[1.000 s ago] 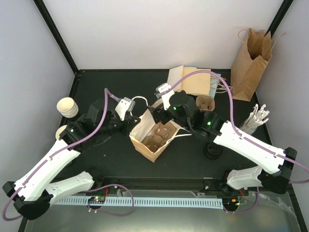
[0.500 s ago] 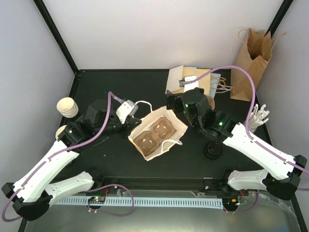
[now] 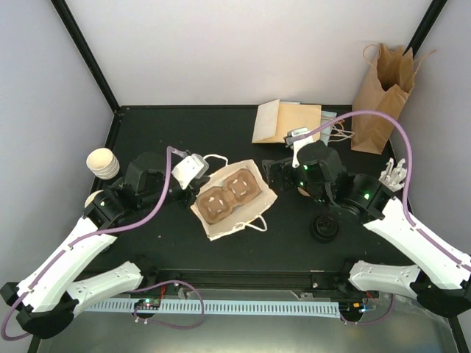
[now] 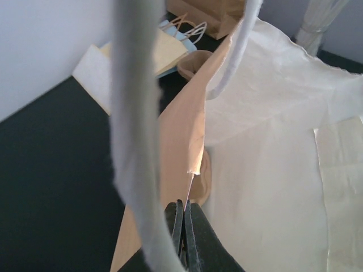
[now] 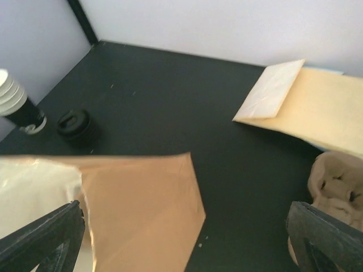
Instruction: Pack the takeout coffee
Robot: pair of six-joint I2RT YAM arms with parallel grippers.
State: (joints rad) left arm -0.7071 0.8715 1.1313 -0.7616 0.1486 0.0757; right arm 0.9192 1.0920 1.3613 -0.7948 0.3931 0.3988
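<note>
A tan paper bag (image 3: 234,197) lies open in the middle of the table. A brown pulp cup carrier (image 3: 228,195) shows inside it. My left gripper (image 3: 193,190) is shut on the bag's left rim. In the left wrist view its jaws (image 4: 184,212) pinch the thin paper edge, behind a blurred white handle (image 4: 133,141). My right gripper (image 3: 274,175) hangs open just right of the bag and holds nothing. Its fingers (image 5: 42,238) spread wide over the bag's brown side (image 5: 142,215). A stack of cream-white takeout coffee cups (image 3: 103,163) (image 5: 14,99) stands at the far left.
A round black lid (image 3: 324,229) lies in front of the right arm, and another (image 5: 76,126) sits near the cup stack. Flat bags (image 3: 287,121) lie at the back, with a second pulp carrier (image 5: 337,181) nearby. A standing kraft bag (image 3: 383,88) is at the back right.
My right gripper drew back to the right, away from the bag, and opened wide. The bag's mouth turned further up, showing the carrier. My left gripper kept its hold on the rim.
</note>
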